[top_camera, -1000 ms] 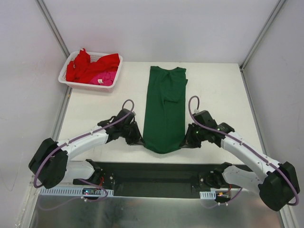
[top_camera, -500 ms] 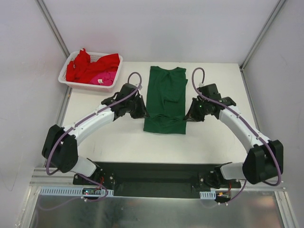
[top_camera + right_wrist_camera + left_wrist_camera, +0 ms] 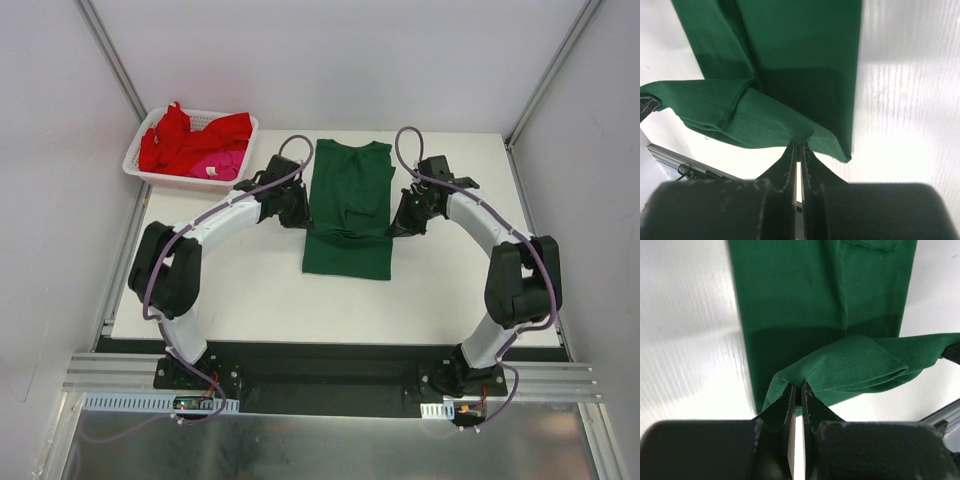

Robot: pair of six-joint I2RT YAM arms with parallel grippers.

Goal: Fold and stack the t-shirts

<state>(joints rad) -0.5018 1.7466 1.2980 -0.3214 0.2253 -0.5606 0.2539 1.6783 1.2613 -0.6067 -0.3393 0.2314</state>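
Two pinches: left gripper (image 3: 796, 385) & right gripper (image 3: 798, 145) clamp green tee (image 3: 348, 200) hem corners.

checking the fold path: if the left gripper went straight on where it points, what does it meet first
Most likely the flat part of the green t-shirt on the table: the left gripper, shut on that shirt's lifted hem, points at it. Depth is hard to judge.

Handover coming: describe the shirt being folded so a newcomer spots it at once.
On the white table, right of the far-left mesh basket, a narrow dark green t-shirt lies mid-table. The left gripper and right gripper pinch its raised hem. It alone is green and spread out; the red and pink shirts sit bunched in the basket.
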